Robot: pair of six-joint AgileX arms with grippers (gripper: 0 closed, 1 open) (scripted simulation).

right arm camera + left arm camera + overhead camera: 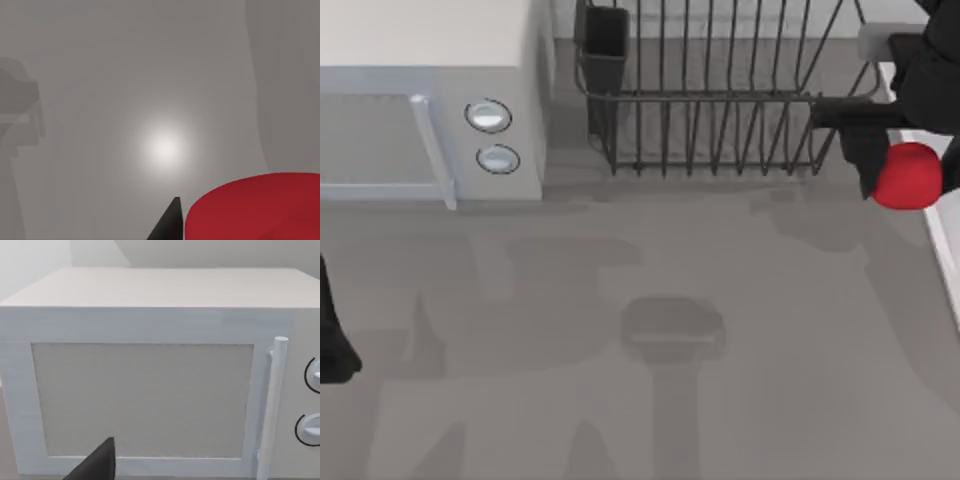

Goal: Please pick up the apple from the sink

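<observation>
Starting at the top view's left edge, a dark part of the left arm sat low beside the grey table, parked, and whether its claw was released or clenched could not be told. In the left wrist view one black fingertip pointed toward the white microwave, whose door with a vertical handle faced that camera. From above, the microwave stood at the back left with two round knobs on its front. Just to its right stood the dark wire dish rack, with a small dark cup hung at its left corner.

Further to the right, the right gripper hung near the rack's right end, a little in front of it. The apple was touching the gripper's black fingers and looked clenched between them (it was bright red and round). It sat up in the air, over the table just beside the pale rim of the sink at the right edge. In the right wrist view the apple lay close against a black fingertip, with the table far below.
</observation>
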